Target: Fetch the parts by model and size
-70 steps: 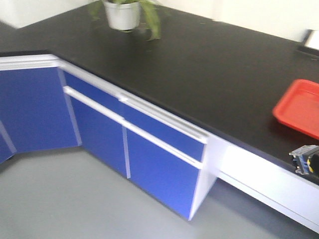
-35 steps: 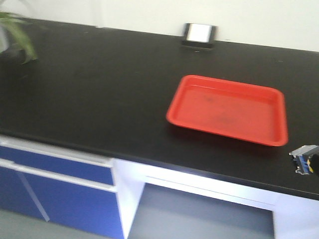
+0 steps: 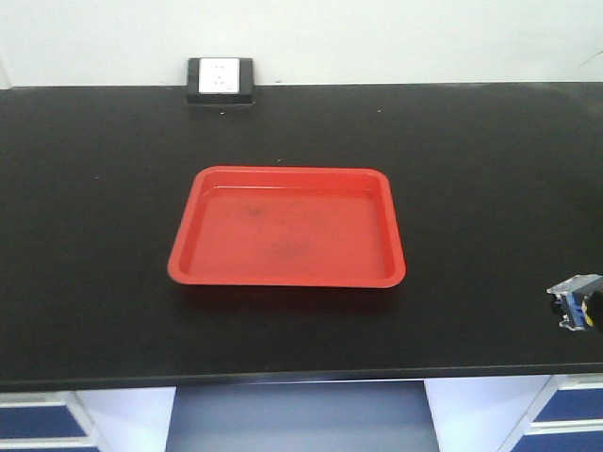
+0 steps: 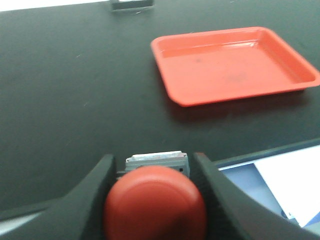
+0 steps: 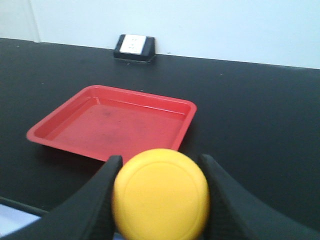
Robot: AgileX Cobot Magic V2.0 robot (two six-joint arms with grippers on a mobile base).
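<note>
My left gripper (image 4: 154,161) is shut on the red-capped push-button switch (image 4: 155,202), whose bluish-grey base pokes out beyond the cap. It hangs over the near edge of the black counter (image 4: 75,100). My right gripper (image 5: 160,160) is shut on the yellow-capped switch (image 5: 160,195), just short of the red tray's near corner. In the front view only the grey-blue base of that yellow switch (image 3: 573,303) shows at the right edge. The empty red tray (image 3: 283,280) lies in the middle of the counter.
A black-framed white wall socket (image 3: 220,79) sits at the counter's back edge against the wall. Blue cabinet fronts (image 3: 33,421) and an open knee space (image 3: 297,419) lie below the counter's front edge. The tray rim (image 4: 250,92) (image 5: 65,146) shows in both wrist views.
The front view has swung right along the counter: the plant and blue corner cabinets have left view and the red tray now sits centred. The held part stays at the right edge.
</note>
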